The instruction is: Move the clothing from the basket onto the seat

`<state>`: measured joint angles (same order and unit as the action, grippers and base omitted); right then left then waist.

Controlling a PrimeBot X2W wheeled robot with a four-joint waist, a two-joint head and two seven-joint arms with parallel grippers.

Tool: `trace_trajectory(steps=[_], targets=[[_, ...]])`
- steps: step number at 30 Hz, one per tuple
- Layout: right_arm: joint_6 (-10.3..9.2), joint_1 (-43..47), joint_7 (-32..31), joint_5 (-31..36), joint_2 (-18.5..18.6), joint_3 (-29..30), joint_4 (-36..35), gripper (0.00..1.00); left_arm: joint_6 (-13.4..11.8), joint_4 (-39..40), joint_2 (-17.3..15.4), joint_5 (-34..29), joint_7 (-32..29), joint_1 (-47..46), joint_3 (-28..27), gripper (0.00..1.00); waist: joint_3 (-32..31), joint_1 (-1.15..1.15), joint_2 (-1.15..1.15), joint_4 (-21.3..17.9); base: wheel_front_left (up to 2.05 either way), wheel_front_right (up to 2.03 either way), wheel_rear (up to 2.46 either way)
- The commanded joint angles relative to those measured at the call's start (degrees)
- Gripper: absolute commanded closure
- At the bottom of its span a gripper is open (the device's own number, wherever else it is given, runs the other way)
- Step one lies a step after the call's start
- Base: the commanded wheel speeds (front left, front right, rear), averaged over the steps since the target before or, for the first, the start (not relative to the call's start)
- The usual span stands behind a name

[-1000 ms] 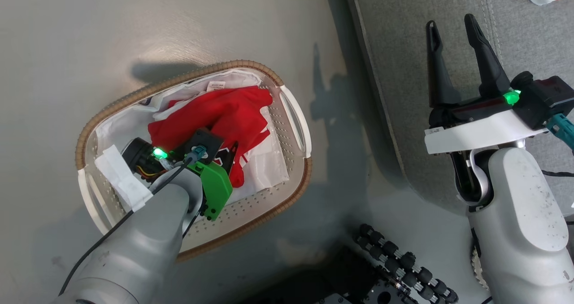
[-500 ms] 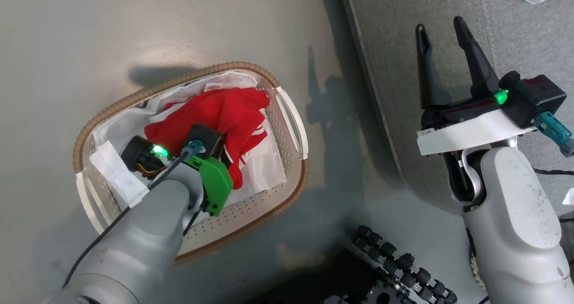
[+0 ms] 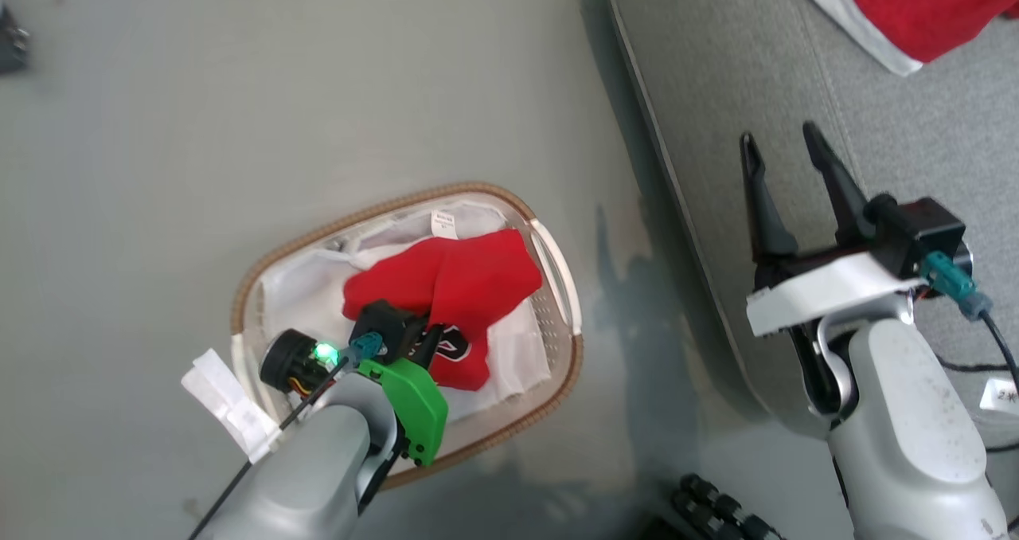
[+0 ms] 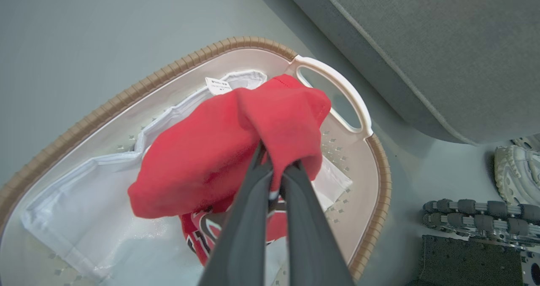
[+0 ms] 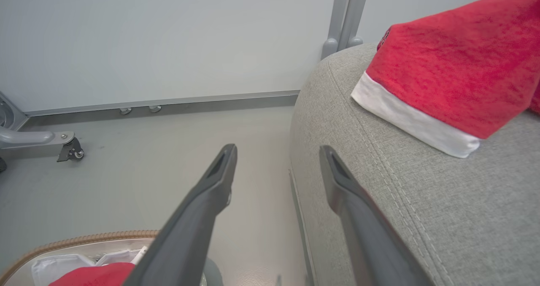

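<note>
In the basket point(image 4: 168, 73): red jersey point(image 4: 202, 151), bunched up, black-and-white print on the lower fold, on the white liner point(image 4: 84, 184). The left hand point(image 4: 276, 168) is pinched onto a fold of it, with cloth draped over the fingertips. The right hand point(image 3: 778, 135) is spread wide and empty over the sofa point(image 3: 716, 86) edge. A second jersey point(image 3: 915, 6), red with a white hem, lies on the sofa beyond it.

The basket point(image 3: 545, 305) and the seat point(image 3: 716, 86) are being viewed from overhead by the downward-facing head camera. The basket is being looked into closely along the left pincer point(image 4: 276, 165); both are also being caught, low and forward-facing, by the right wrist camera.
</note>
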<state>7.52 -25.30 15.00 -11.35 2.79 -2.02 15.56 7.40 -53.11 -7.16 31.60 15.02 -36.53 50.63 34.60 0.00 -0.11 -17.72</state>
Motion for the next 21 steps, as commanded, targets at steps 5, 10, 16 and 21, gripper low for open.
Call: trace_trajectory(steps=[5, 10, 16, 21], targets=[[-0.06, 4.81, 0.27, 0.83, 0.31, 1.41, 1.91, 0.0, 0.16, 6.19, 0.23, -2.74, 0.22, 5.35, -3.92, 1.0, -13.89, 0.0, 0.11, 9.03, 0.0, 0.0, 0.0], [-0.06, 8.46, 0.27, 1.24, 0.31, 2.3, 3.29, 0.0, 0.16, 12.03, 0.21, -5.08, 0.22, 8.69, -8.36, 1.0, -18.77, 0.0, 0.11, 11.95, 0.0, 0.0, 0.0], [-0.06, 12.13, 0.27, 1.19, 0.31, 2.56, 4.47, 0.0, 0.16, 20.34, 0.88, -7.47, 0.23, 11.49, -12.8, 1.0, -23.46, 0.0, 0.11, 13.93, 0.0, 0.0, 0.0], [-0.06, 14.67, 0.27, 1.38, 0.3, 2.67, 5.41, 0.0, 0.17, 26.99, 1.87, -8.89, 0.22, 11.95, -15.0, 1.0, -26.47, 0.0, 0.11, 15.12, 0.0, 0.0, 0.0]])
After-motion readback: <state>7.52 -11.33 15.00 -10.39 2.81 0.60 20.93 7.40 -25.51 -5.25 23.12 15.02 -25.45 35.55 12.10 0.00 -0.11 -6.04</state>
